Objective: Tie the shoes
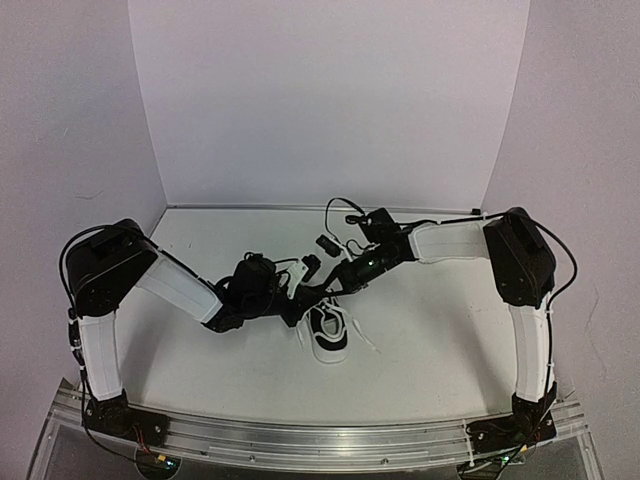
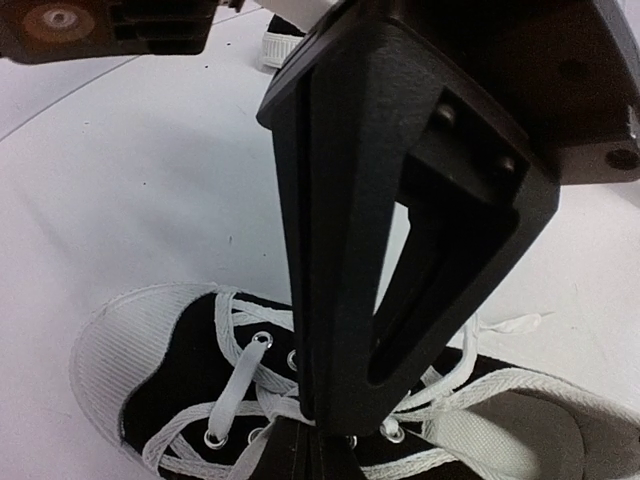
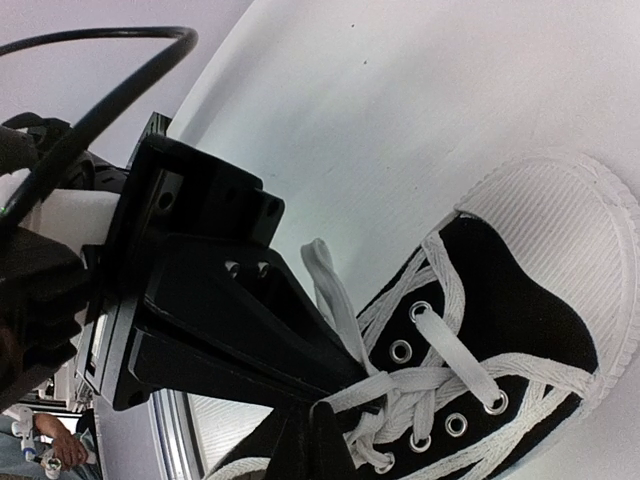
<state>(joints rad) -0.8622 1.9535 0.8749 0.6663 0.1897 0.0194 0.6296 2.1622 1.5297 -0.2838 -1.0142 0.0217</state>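
Note:
One black shoe [image 1: 328,332] with a white toe cap lies mid-table, its white laces loose. Both grippers meet over its lacing. In the left wrist view the shoe [image 2: 170,400] fills the bottom, and my left gripper [image 2: 310,452] is shut at the eyelets with a lace [image 2: 225,395] running into it. My right gripper [image 2: 345,400] comes down from the upper right and touches the same spot. In the right wrist view the shoe [image 3: 530,300] lies at the right. My right gripper [image 3: 320,440] is shut at the crossed laces, and a lace loop [image 3: 335,295] stands up beside it.
White booth walls [image 1: 330,100] close off the back and both sides of the table. An aluminium rail [image 1: 320,440] runs along the near edge between the arm bases. A black cable [image 1: 340,210] loops above the right wrist.

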